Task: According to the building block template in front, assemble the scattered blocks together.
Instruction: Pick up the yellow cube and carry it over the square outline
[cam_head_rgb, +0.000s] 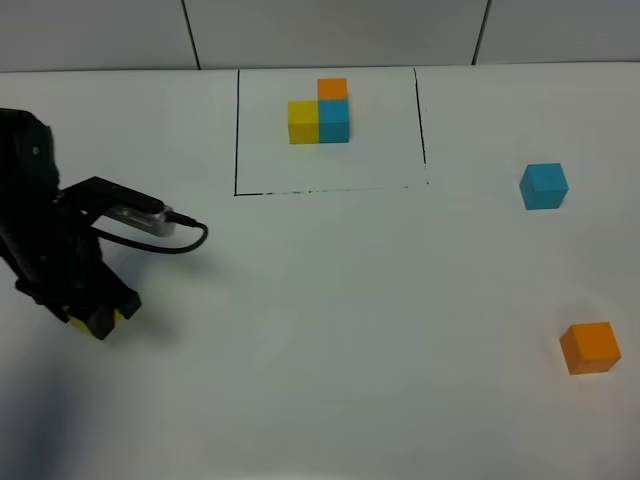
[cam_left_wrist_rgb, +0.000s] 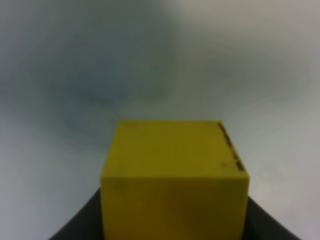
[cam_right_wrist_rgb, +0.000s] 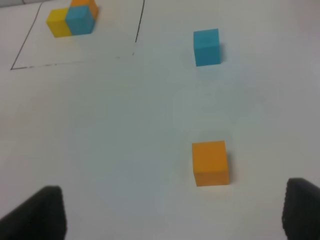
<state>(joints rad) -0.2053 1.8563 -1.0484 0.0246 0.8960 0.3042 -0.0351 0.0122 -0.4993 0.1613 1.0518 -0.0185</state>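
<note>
The building block template (cam_head_rgb: 320, 115) is a yellow, blue and orange cluster inside a thin black rectangle at the far middle of the table; the right wrist view shows the template (cam_right_wrist_rgb: 72, 19) too. My left gripper (cam_head_rgb: 100, 318) is low at the left edge, shut on the yellow cube (cam_left_wrist_rgb: 172, 165), which fills the left wrist view. The blue cube (cam_head_rgb: 544, 186) (cam_right_wrist_rgb: 206, 47) and the orange cube (cam_head_rgb: 590, 347) (cam_right_wrist_rgb: 210, 163) lie loose on the right. My right gripper (cam_right_wrist_rgb: 170, 220) stands open above the table, short of the orange cube, with nothing between its fingers.
The white table (cam_head_rgb: 350, 330) stretches between the left arm and the two loose cubes. A black cable (cam_head_rgb: 170, 245) loops off the left wrist. The black drawn frame (cam_head_rgb: 237, 140) marks off the template's area.
</note>
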